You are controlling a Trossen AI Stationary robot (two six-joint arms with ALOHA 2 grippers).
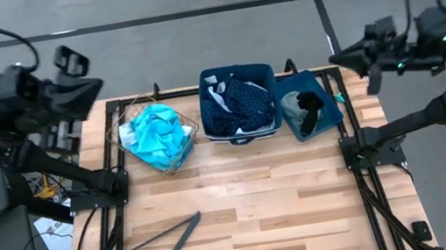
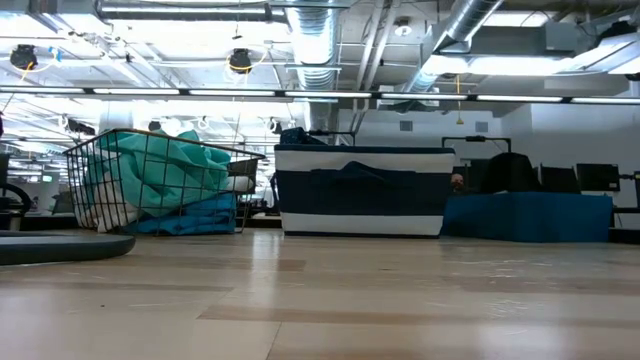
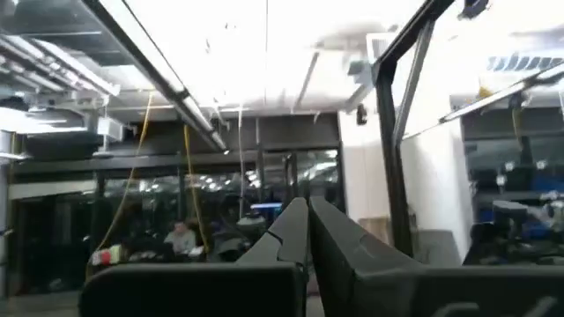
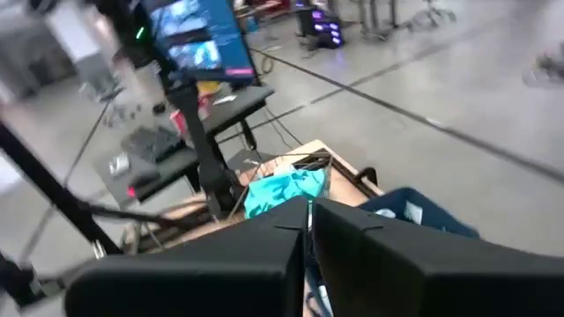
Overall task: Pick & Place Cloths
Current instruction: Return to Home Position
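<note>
Job prob. done: left claw [image 3: 307,205] & right claw [image 4: 309,205] narrow, empty, in motion clear of table [image 1: 263,216]; cloths [image 1: 242,103] binned between them.

the high camera hung above and looked straight down, taking in the whole table [image 1: 253,209] from well off. the low camera sat at table-top height, close over the boards, facing level across them to the wire basket [image 2: 92,170], the striped bin [image 2: 362,205] and the blue bin [image 2: 527,218]; those 3 showed in both views. the left wrist camera tilted up into the room past the left pincer [image 3: 307,204]. the right wrist camera tilted down past the right pincer [image 4: 310,205], catching the same basket from afar.
</note>
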